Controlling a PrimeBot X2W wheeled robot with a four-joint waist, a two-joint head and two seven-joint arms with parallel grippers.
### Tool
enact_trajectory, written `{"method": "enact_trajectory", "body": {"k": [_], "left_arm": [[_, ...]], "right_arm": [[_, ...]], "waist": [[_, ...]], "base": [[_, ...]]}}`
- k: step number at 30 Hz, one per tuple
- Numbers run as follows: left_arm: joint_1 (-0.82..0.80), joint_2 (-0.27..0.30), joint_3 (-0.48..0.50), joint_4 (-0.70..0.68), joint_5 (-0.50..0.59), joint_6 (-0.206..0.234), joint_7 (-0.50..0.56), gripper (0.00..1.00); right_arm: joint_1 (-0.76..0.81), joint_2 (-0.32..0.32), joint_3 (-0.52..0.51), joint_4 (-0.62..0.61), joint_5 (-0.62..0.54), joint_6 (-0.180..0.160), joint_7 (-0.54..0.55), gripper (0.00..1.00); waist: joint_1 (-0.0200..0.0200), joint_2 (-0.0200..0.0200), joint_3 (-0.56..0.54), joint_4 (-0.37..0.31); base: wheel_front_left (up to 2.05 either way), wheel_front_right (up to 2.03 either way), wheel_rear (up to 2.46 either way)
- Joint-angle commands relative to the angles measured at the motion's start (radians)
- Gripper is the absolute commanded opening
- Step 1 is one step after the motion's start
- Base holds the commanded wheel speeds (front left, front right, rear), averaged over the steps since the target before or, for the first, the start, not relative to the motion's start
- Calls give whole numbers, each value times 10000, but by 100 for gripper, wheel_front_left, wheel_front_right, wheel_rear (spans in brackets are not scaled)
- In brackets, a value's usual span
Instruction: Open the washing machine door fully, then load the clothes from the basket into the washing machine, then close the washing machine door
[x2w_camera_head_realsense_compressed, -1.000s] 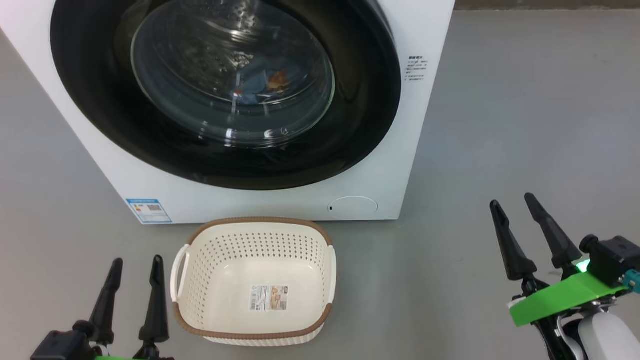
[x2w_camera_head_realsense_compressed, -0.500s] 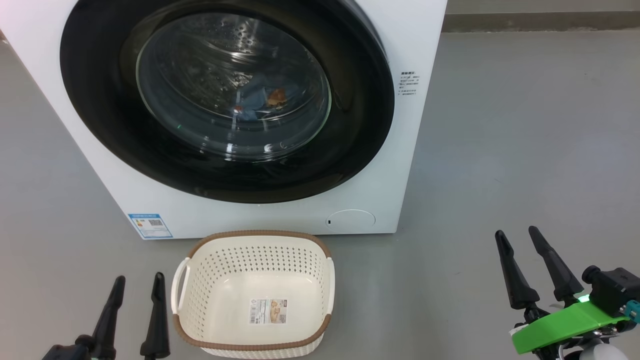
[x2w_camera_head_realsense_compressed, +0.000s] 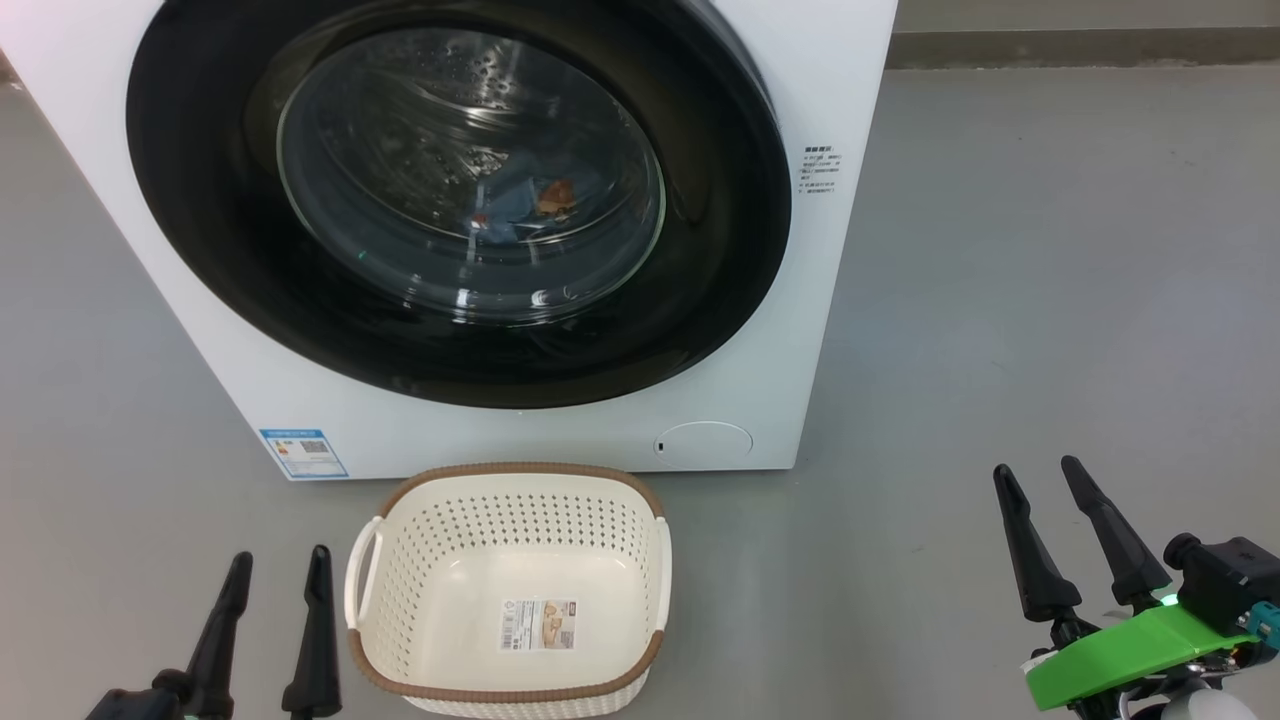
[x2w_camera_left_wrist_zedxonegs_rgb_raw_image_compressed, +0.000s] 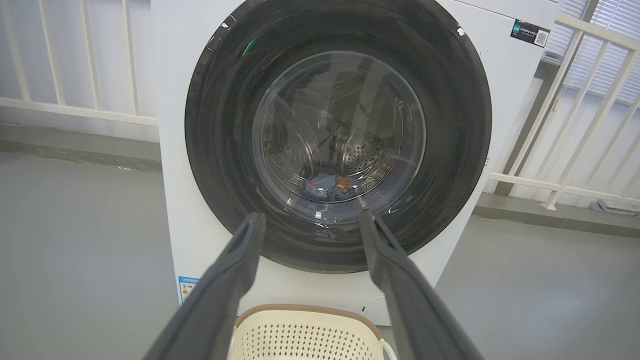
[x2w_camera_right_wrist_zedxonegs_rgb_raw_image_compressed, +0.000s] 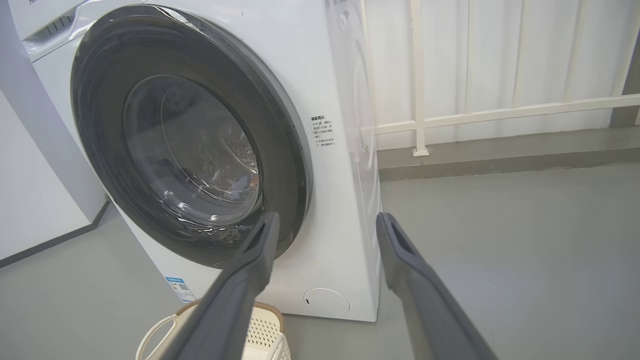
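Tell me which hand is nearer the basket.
The left hand, just beside the basket at its left handle; the right hand stands well off to the right.

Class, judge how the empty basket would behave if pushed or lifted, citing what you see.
The basket is probably light: perforated plastic walls, nothing inside. Pushed, it would likely slide on the smooth floor rather than tip, being low and wide. Its thick rim suggests stiffness.

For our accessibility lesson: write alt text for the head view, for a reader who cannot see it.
A white washing machine with its round black door shut, blue clothes visible inside. An empty cream basket sits before it, flanked by the open left gripper and open right gripper.
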Motion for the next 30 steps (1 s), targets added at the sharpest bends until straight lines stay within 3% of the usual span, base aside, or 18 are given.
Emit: {"method": "enact_trajectory", "body": {"k": [1,21,22,30], "left_arm": [[-180,200,302,-207,79,-33,-80,100],[-148,279,137,-78,-123,-33,-80,100],[8,140,-146,121,-112,0,2,0],[176,-138,-216,767,-414,7,135,0]], "right_arm": [[-50,-186,205,-202,-105,-25,-21,100],[-85,-188,202,-141,-193,-25,-21,100],[1,2,-4,78,-68,0,1,0],[175,312,-21,738,221,-1,115,0]], "waist": [[0,0,-3,0],[0,0,-48,-18],[0,0,-49,-19],[2,0,-51,-22]], "base": [[0,0,0],[0,0,0],[0,0,0],[0,0,0]]}}
